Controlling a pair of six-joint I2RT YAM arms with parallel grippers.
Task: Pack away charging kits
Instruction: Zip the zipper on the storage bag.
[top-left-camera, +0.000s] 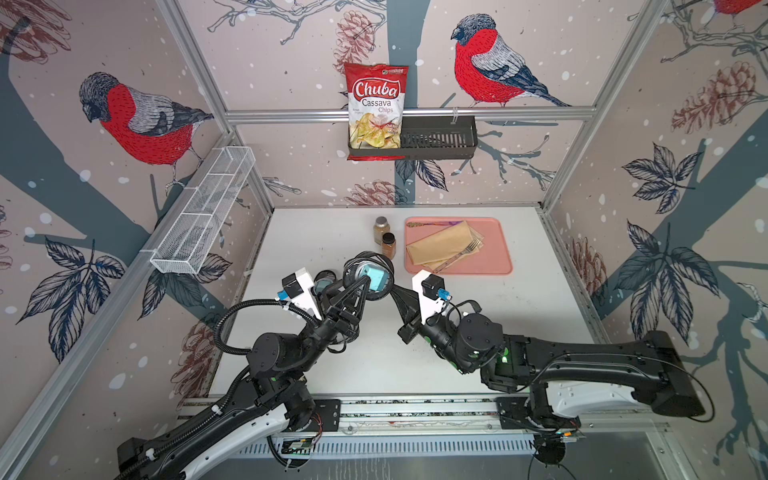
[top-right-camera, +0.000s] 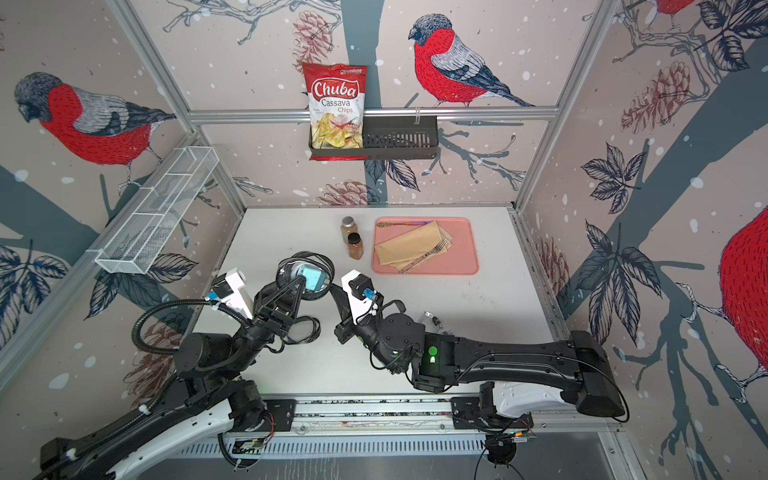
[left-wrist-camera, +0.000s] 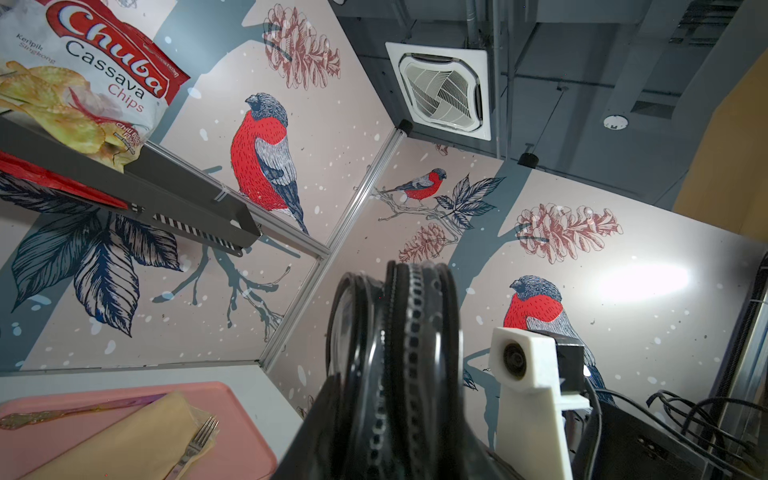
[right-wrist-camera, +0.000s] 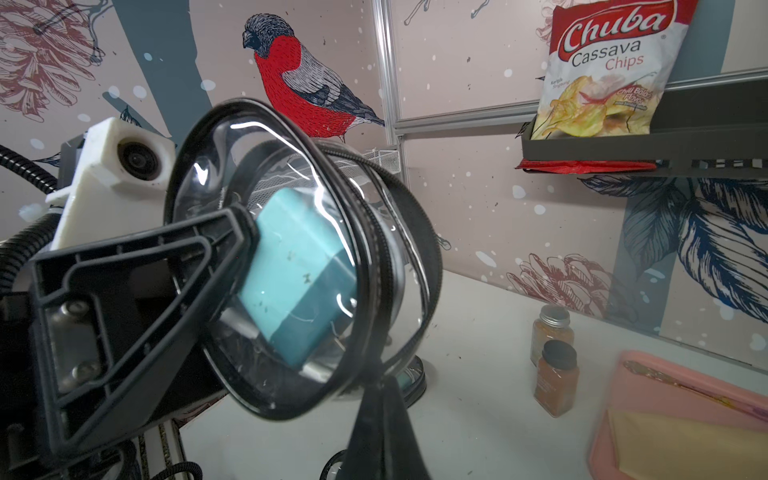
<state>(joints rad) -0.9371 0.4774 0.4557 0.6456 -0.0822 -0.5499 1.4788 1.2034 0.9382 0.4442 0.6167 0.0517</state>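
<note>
The left gripper (top-left-camera: 365, 284) is clamped on a clear case (right-wrist-camera: 266, 166). It holds the case off the white table (top-left-camera: 478, 340), faces upright, over the near-left part of the table. The right gripper (right-wrist-camera: 380, 390) is pinched fully together, its tips at the case's lower rim. Whether a zipper tab sits between them cannot be told.

The right wrist view looks through the glossy, wrinkled plastic face to a matte teal charger (right-wrist-camera: 299, 274), a rounded cube inside the case. One ribbed black finger (right-wrist-camera: 232, 226) of the left gripper presses flat on that face. The left wrist view shows none of this. It sees the case edge-on: stacked black rims and a row of zipper teeth. Only a top view shows a coiled cable (top-right-camera: 430, 320), small and pale, on the table beside the right arm.

A second case (top-left-camera: 325, 281), round and black-rimmed, lies flat just beside the held one. Farther back, a silver-capped jar (top-left-camera: 381, 229) and a black-capped jar (top-left-camera: 388, 246) of brown powder stand just beside each other. Next to them, a pink tray (top-left-camera: 498, 253) with rounded corners carries a folded tan napkin (top-left-camera: 436, 247), a metal fork (top-left-camera: 465, 251) and an ornate knife (top-left-camera: 419, 225).

On the back wall, a slotted black basket (top-left-camera: 444, 137) holds a glossy red-and-white chip bag (top-left-camera: 376, 104). A white wire-mesh basket (top-left-camera: 203, 208) hangs on the left wall.
</note>
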